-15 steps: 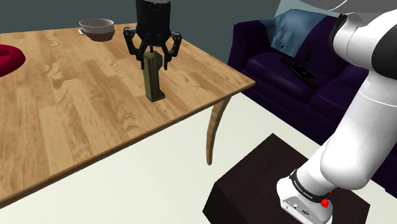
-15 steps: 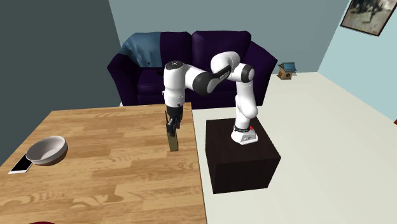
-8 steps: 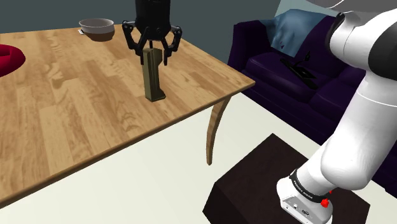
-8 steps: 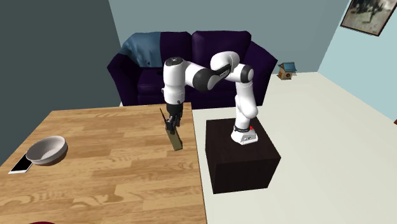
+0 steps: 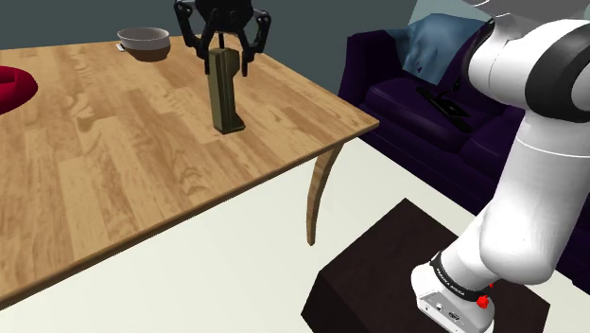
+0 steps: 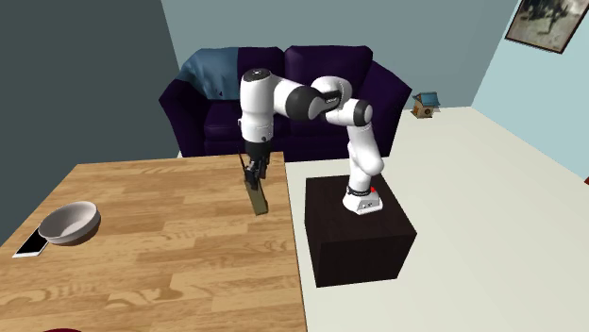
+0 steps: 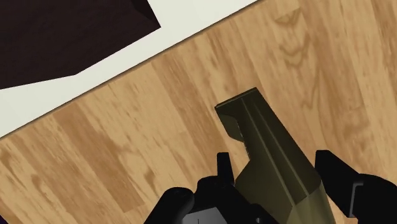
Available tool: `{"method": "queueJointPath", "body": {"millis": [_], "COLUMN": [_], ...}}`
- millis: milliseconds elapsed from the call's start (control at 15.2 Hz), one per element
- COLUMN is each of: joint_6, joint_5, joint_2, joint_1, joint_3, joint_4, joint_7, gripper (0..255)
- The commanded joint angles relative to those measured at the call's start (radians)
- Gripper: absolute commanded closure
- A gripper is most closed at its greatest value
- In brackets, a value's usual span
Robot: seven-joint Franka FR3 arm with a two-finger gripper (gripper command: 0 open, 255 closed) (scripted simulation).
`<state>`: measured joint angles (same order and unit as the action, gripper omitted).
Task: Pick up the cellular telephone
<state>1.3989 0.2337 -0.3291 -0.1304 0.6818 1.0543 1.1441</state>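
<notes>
The cellular telephone [image 5: 223,93] is a long olive-green handset that hangs upright from my gripper [image 5: 224,59], its lower end just above the wooden table [image 5: 104,161]. The gripper is shut on the handset's top end. In the second exterior view the telephone [image 6: 256,196] hangs near the table's edge closest to the stand, under the gripper [image 6: 255,175]. In the wrist view the telephone [image 7: 273,149] runs out from between the two black fingers [image 7: 224,167], which clasp its sides, with the table [image 7: 127,165] below it.
A grey bowl [image 5: 143,40] stands at the table's far end, resting on a flat white item [image 6: 30,243]. A red object [image 5: 14,87] lies at the shoulder view's left edge. A purple sofa [image 5: 425,104] and the dark stand [image 6: 359,236] flank the table.
The gripper has risen with the telephone in it; the handset's lower end has come up from the tabletop.
</notes>
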Motion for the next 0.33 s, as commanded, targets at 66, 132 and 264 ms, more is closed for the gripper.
{"method": "queueJointPath", "body": {"millis": [66, 132, 264], "joint_6": [-0.071, -0.098, -0.102], "joint_5": [0.032, 0.046, 0.048], "joint_2": [-0.043, -0.062, -0.065], "joint_1": [-0.040, -0.058, -0.062], "joint_3": [-0.002, -0.004, -0.005], "joint_4": [-0.110, -0.154, -0.162], "joint_7": [0.004, 0.005, 0.005], "gripper": [255, 255, 255]}}
